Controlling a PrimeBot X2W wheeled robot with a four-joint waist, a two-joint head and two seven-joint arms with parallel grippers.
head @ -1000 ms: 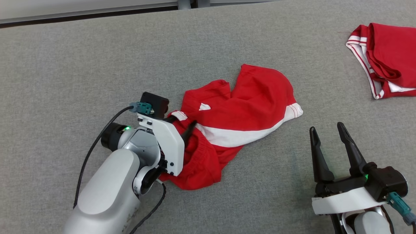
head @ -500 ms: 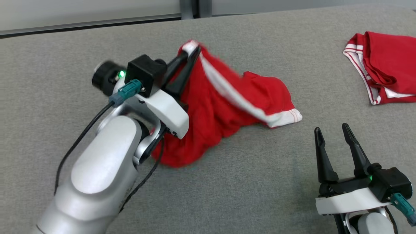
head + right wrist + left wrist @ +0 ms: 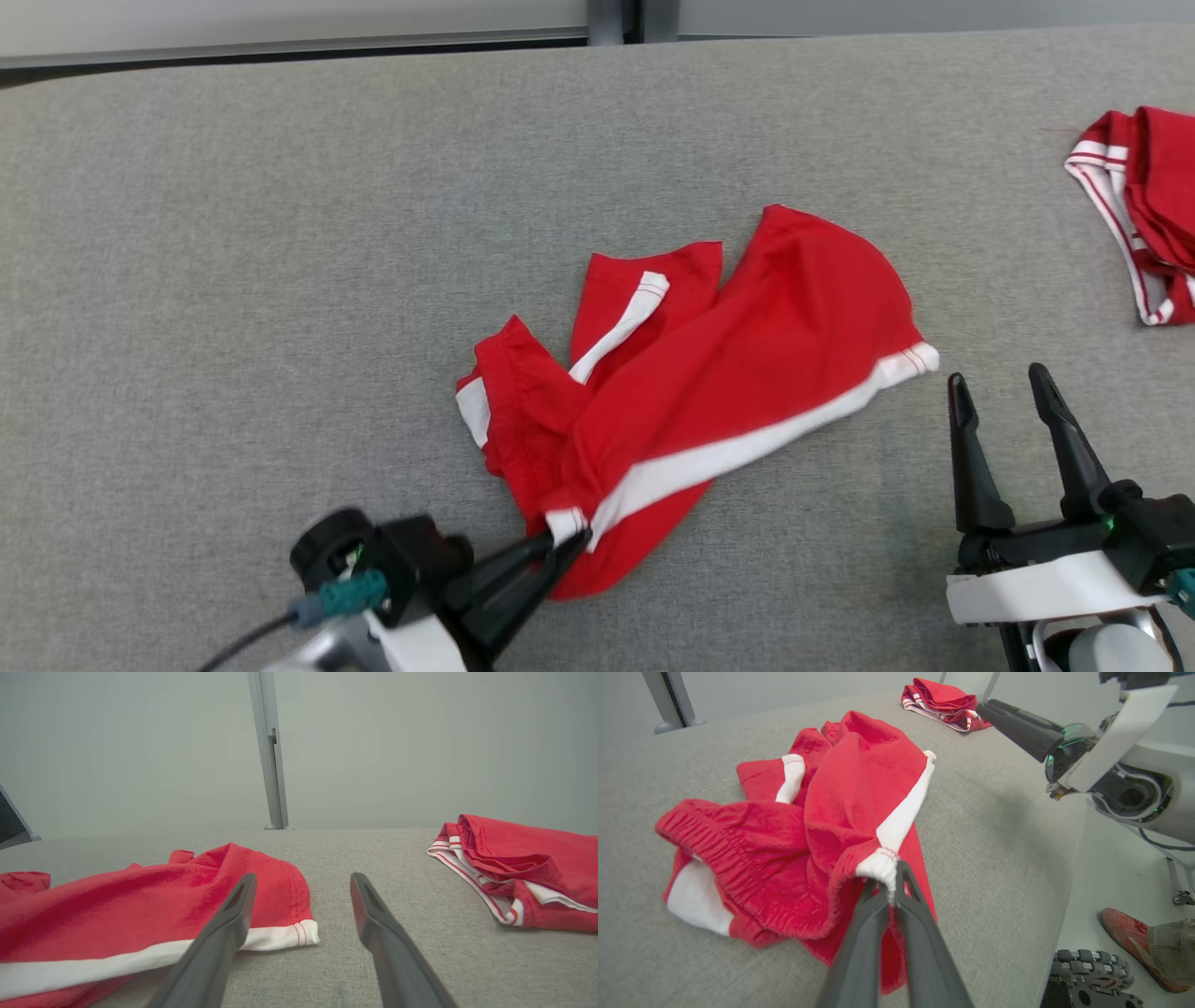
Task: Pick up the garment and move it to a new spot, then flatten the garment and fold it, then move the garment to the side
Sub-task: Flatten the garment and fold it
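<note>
A rumpled pair of red shorts with white side stripes, the garment (image 3: 738, 373) (image 3: 831, 798) (image 3: 117, 910), lies on the grey padded table. My left gripper (image 3: 571, 539) (image 3: 892, 882) is shut on a white-trimmed corner of it near the table's front edge. Beside the garment's right hem corner my right gripper (image 3: 1001, 385) (image 3: 301, 879) stands open with nothing between its fingers. In the left wrist view the right gripper (image 3: 1017, 721) shows at the upper right.
A second red and white garment (image 3: 1139, 205) (image 3: 518, 868) (image 3: 941, 697) lies folded at the table's far right. The table's front edge (image 3: 1066, 868) drops to a pale floor, where a person's red shoe (image 3: 1134, 942) stands.
My left gripper shut on the garment's corner, lifted it up and away, then drew it back down to the front of the table. The head camera has shifted. The right gripper has stayed open.
</note>
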